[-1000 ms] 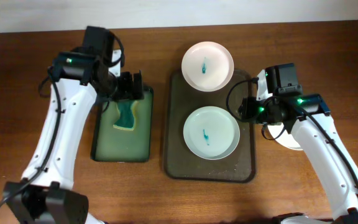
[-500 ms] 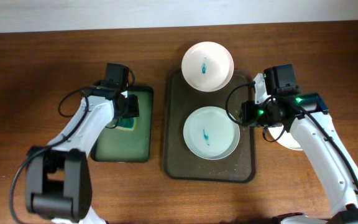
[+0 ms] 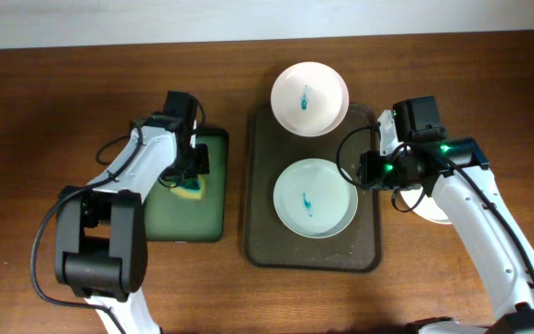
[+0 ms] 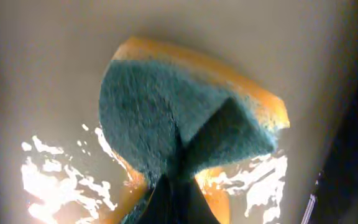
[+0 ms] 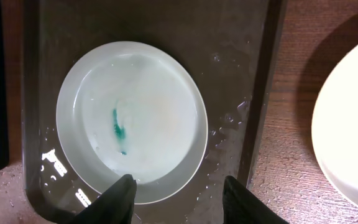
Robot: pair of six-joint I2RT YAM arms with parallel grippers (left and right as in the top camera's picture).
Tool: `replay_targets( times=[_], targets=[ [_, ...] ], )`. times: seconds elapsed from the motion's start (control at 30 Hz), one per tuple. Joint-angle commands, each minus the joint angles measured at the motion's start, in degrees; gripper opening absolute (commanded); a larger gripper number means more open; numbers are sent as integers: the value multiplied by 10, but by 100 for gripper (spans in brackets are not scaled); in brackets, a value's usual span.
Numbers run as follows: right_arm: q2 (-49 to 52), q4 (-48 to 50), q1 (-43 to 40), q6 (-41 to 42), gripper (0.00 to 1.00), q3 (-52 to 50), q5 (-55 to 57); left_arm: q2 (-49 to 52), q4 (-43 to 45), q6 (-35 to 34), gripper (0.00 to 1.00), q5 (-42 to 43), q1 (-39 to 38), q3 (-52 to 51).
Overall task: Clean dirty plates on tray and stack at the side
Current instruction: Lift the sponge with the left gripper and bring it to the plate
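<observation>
White arm links, black joints, looped black cables, green lights

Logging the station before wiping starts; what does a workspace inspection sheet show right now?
Surface: wooden table; dark tray speckled with droplets.
Job's things: centre plate on the tray, teal smear; far plate overlapping its far rim, teal smear; third plate on the table, partly under the right arm.
Clutter: green tray with yellow-and-green sponge.
Tools: left tool shut on sponge; right tool open above centre plate.
Cables: black cable loops by both arms.
Surroundings: pale wall strip.
</observation>
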Motion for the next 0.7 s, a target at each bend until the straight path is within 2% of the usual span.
replay_targets(
  times=[0.0,0.53,0.67],
  targets=[
    [2,-2,3,-6,46,0,1,0,-16,-1,0,18,-3,24],
    [2,-2,3,-7,46,0,1,0,-5,4,0,13,-3,13],
    [2,-2,3,-7,46,0,12,0,-8,14,0,-12,-3,13]
  ],
)
